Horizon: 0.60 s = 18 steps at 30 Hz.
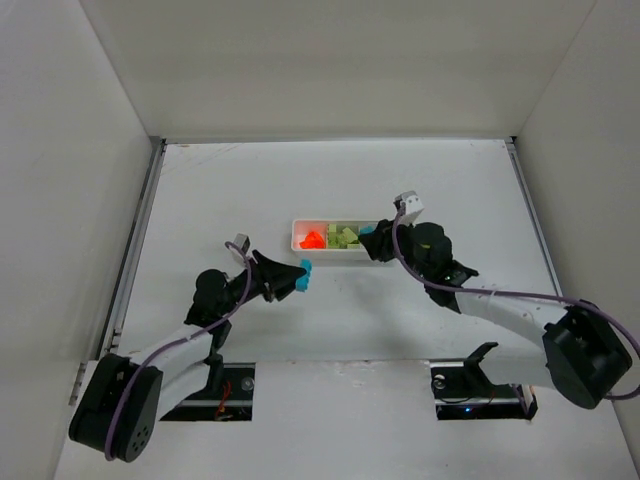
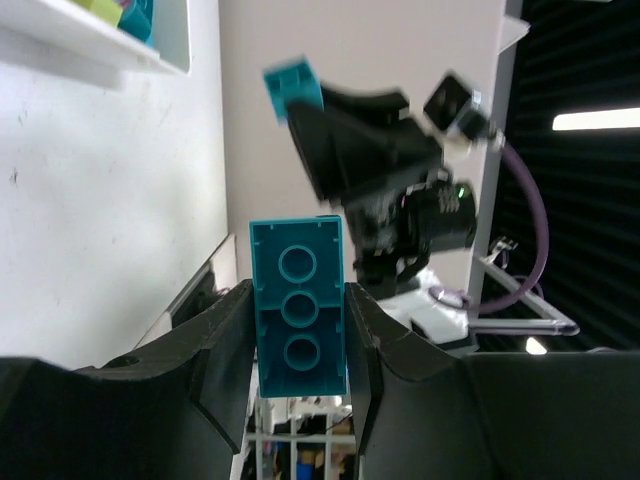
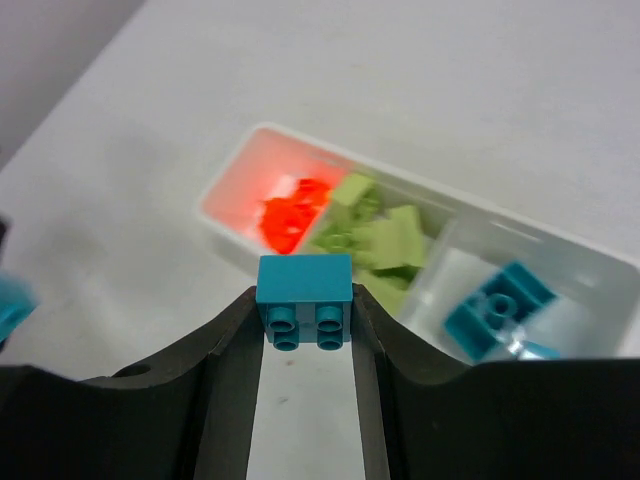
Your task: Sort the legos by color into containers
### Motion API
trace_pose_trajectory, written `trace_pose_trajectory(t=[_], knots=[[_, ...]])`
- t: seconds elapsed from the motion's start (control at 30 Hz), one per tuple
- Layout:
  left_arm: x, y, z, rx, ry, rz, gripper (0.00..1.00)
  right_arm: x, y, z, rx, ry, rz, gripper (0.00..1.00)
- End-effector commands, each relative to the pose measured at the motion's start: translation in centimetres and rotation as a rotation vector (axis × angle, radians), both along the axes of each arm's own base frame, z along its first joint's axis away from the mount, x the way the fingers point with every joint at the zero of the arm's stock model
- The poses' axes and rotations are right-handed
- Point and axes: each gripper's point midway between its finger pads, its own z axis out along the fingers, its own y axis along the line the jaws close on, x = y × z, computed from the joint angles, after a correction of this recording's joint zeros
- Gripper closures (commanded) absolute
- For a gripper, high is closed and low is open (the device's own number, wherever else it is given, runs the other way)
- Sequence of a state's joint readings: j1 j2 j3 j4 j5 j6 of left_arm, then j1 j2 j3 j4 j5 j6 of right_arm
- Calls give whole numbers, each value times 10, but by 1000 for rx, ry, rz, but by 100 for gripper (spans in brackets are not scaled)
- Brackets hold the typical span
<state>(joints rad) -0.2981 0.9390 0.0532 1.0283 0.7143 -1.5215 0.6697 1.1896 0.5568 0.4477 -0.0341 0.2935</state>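
Both arms are loaded. The left fingers (image 2: 222,345) are closed on a teal lego (image 2: 298,305), clamping its long sides with the hollow underside towards the wrist camera. It is held over the desk (image 1: 250,190), near the tray (image 1: 297,228) but apart from its near-left corner. The right fingers (image 3: 235,340) are closed on a shorter teal block (image 3: 304,298). The overhead view puts it at the tray's right end, though I cannot tell whether it is over the compartment or just short of the rim. Going left to right in the overhead view, the tray holds orange-red legos (image 3: 290,215), then yellow-green legos (image 3: 378,240), then teal legos (image 3: 497,305). My reading is that both held blocks belong in the right compartment, which explains the right fingers' position there. The side grips look chosen so each block drops straight when released. The main obstruction is the right arm (image 1: 500,300), whose wrist sits over that end of the tray. The left block probably has to wait for it to clear, or the two arms risk contact.
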Motion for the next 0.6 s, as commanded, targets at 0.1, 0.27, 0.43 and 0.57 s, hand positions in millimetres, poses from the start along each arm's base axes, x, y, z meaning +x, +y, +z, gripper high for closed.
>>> trace_pose_trajectory(t=[0.1, 0.27, 0.43, 0.57], knots=[[4, -31, 17, 52, -156, -51, 88, 51, -33, -22, -53, 96, -261, 64], [5, -49, 8, 88, -157, -83, 88, 67, -23, -33, -68, 111, -264, 64], [3, -57, 3, 102, -160, -103, 88, 81, -20, -41, -90, 124, -284, 63], [6, -59, -3, 116, -151, -101, 87, 92, -22, -51, -124, 133, -315, 62]])
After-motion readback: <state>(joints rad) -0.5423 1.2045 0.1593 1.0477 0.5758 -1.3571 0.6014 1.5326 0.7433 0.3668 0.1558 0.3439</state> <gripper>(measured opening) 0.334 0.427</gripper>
